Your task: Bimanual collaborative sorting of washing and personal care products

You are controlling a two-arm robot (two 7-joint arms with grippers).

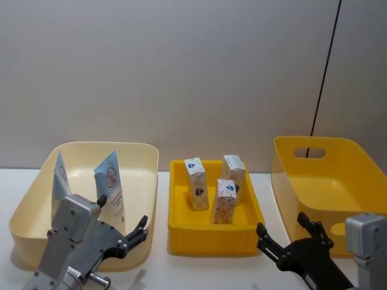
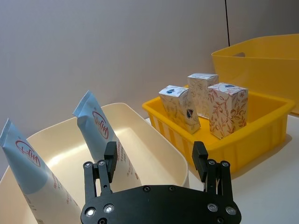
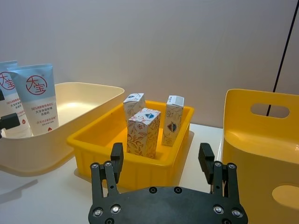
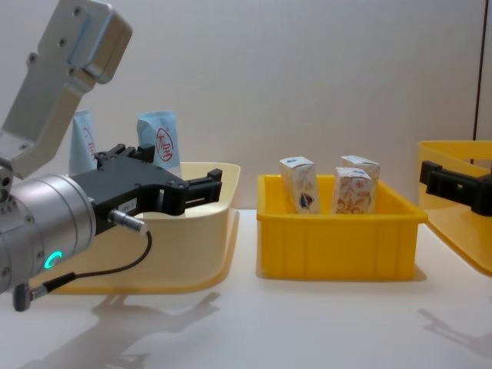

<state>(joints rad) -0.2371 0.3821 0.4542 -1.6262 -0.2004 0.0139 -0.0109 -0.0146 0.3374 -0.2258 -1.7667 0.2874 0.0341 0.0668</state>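
You face a plain grey-beige wall (image 1: 151, 66), bare and matte, rising straight behind the desk (image 1: 205, 272). A thin dark line (image 1: 326, 60) runs down the wall with a slight lean. To either side of the dark line the wall looks the same, with no other mark on it. Below the dark line the wall meets the desk's smooth white top. The light is soft and even, and faint grey shadows lie on the desk well below the dark line.

Two pale-blue squeeze tubes (image 2: 98, 125) leaned just ahead of the left gripper (image 2: 155, 156); three orange-printed cartons (image 3: 145, 133) stood ahead of the right gripper (image 3: 161, 158).
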